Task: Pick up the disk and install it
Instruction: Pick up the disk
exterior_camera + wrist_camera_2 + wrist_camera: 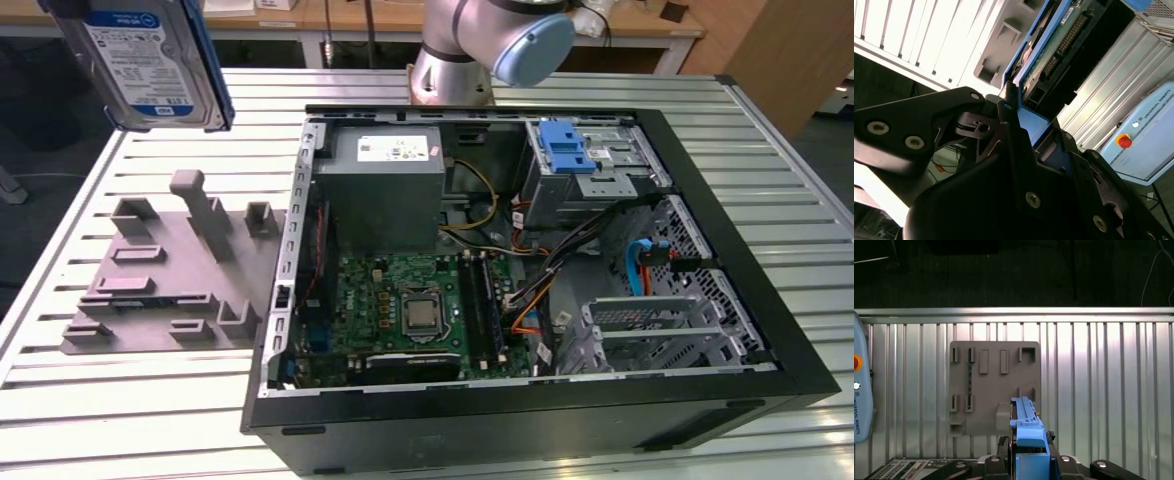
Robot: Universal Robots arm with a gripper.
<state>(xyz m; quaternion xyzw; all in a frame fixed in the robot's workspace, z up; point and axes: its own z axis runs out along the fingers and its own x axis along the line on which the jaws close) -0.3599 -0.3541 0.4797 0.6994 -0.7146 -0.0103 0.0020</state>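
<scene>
Exterior view: the disk (147, 60) hangs high, well clear of the open case (534, 420), on the exterior view's left. Second wrist view: the gripper (1016, 107) clamps its blue-framed edge; likely stiff, weighty, shock-sensitive. First wrist view: disk (1029, 440) edge-on beside the case, over a grey jig (994, 390), open table (1104, 390) around

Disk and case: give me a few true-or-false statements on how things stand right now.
1. The gripper is shut on the disk. True.
2. The disk sits in the case. False: it hangs in the air, outside the case.
3. The case lies open, motherboard showing. True.
4. The grey fixture is inside the case. False: it lies on the table, at the exterior view's left of the case.
</scene>
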